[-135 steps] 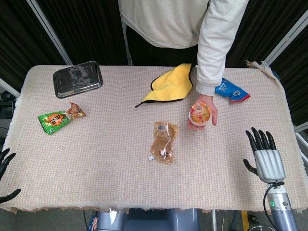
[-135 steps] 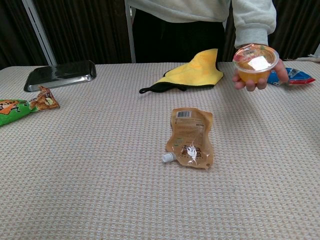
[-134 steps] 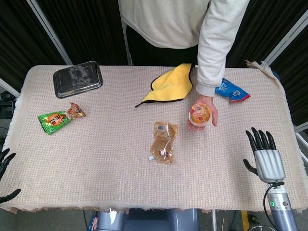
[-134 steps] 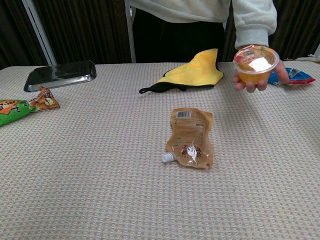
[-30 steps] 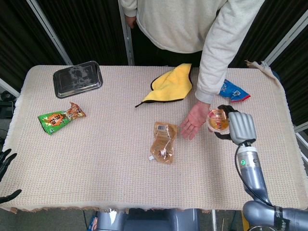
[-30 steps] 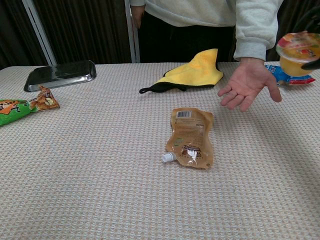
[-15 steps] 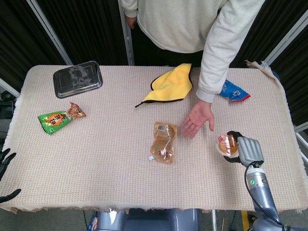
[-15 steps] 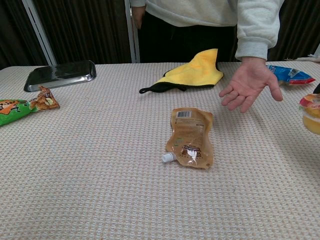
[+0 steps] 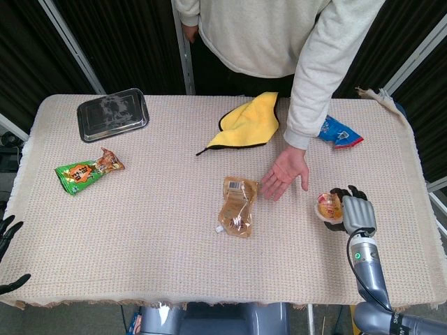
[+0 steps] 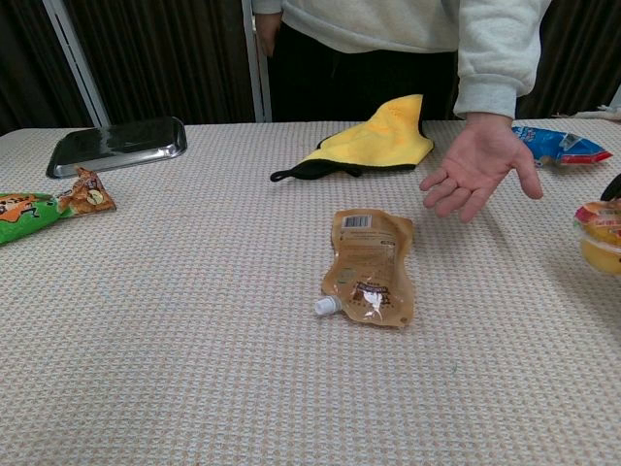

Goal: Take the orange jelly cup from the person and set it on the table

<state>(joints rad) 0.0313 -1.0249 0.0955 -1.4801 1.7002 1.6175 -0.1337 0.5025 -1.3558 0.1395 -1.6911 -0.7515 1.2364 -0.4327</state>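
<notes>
Right hand point(image 9: 353, 208) wrapped around the orange jelly cup point(image 9: 327, 208), low over the surface point(image 9: 154, 209) near its right edge, person's open palm point(image 9: 285, 172) nearby, left hand point(image 9: 7, 237) spread, holding nothing

1. The head view is looking steeply down from above the near edge of the table point(image 9: 174, 279); it is taking in the whole cloth-covered top from the near edge to the far edge, with the person's torso point(image 9: 258, 35) standing beyond the far edge.
2. The chest view is looking slantwise down across the table point(image 10: 146, 369) toward the far edge; it is sitting closer, cutting off the near edge and both side edges.
3. Both views are sharing the table's middle and far part: the brown pouch point(image 9: 237, 206) point(image 10: 370, 265), the yellow cloth point(image 9: 249, 120) point(image 10: 383, 138), the metal tray point(image 9: 112, 114) point(image 10: 116, 144) by the far left corner, and the person's open palm point(image 9: 288, 171) point(image 10: 480, 170).
</notes>
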